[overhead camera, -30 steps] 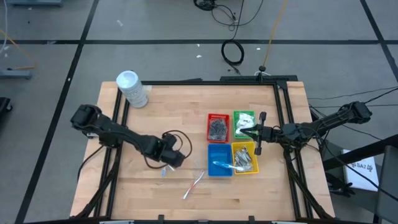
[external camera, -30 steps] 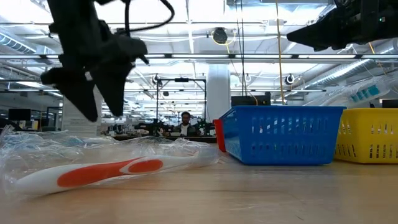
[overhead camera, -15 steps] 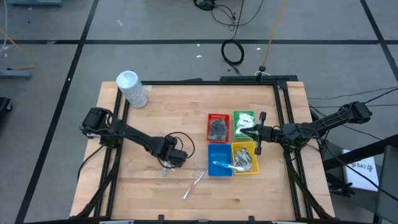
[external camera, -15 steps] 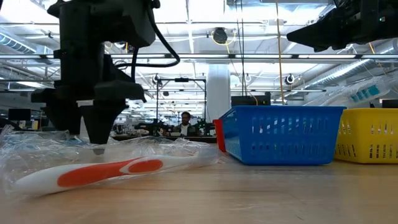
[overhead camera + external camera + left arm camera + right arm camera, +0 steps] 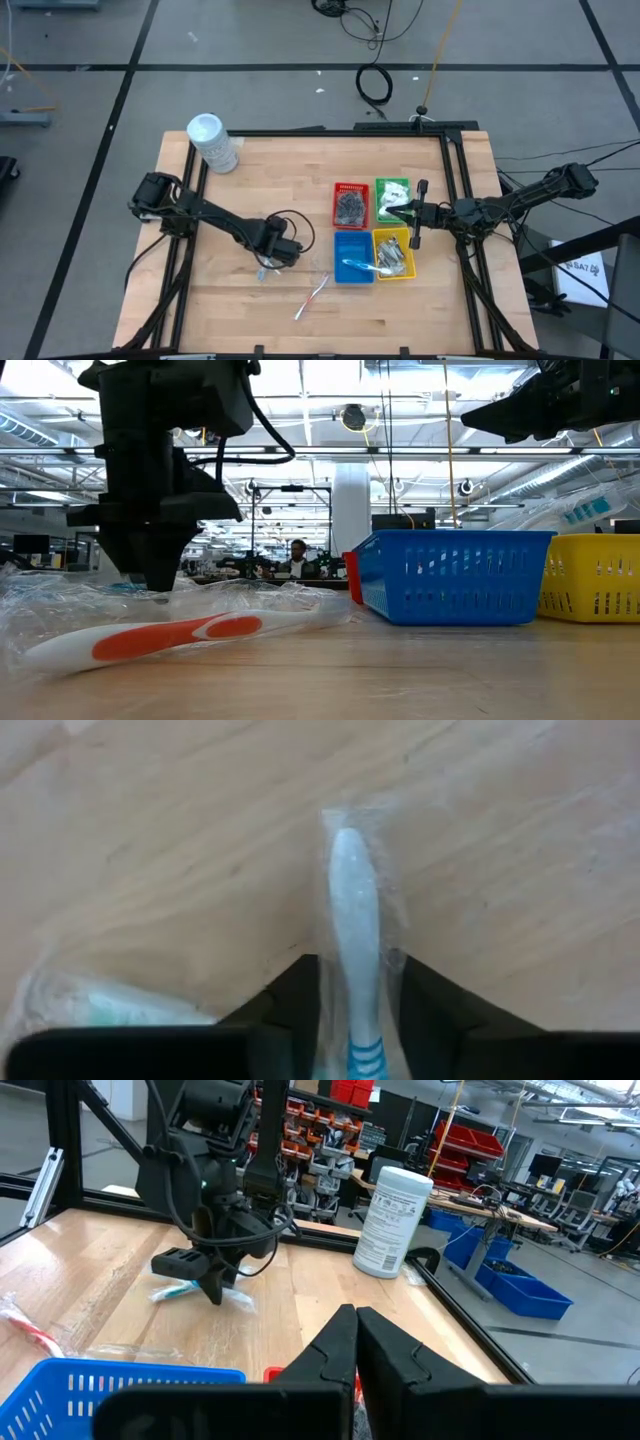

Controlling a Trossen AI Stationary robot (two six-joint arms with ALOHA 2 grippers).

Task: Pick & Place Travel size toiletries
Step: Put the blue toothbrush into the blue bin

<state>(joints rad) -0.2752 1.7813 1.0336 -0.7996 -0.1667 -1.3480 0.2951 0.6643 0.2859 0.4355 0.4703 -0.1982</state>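
Note:
A slim clear-wrapped blue-and-white stick (image 5: pixel 352 890) lies on the wooden table left of the trays. My left gripper (image 5: pixel 268 262) points down over it and is still closing around it; the low view shows this gripper (image 5: pixel 155 582) with its tips at the table. My right gripper (image 5: pixel 388 212) is shut and empty, level above the four trays. The blue tray (image 5: pixel 352 258) and yellow tray (image 5: pixel 393 252) hold wrapped items, the red tray (image 5: pixel 350 205) dark bundles, the green tray (image 5: pixel 393 192) white packets. My left gripper has the stick's shaft (image 5: pixel 352 1010), next to its blue ribbed part, between its two fingers, not yet pinched. The fingers come from above, pointing down, and lie across the stick. The stick lies flat on the table, its white end (image 5: pixel 350 850) jutting past the fingers.
A red-and-white toothbrush in clear wrap (image 5: pixel 312 297) lies near the table's front edge, right of my left gripper. A tall white tub (image 5: pixel 212 143) stands at the far left corner. A black frame (image 5: pixel 455 180) borders the table. Bare wood lies in the middle and on the left.
My left gripper has come down onto the table over the blue-and-white stick, and its fingers are closing around the stick. The stick has stayed where it lay.

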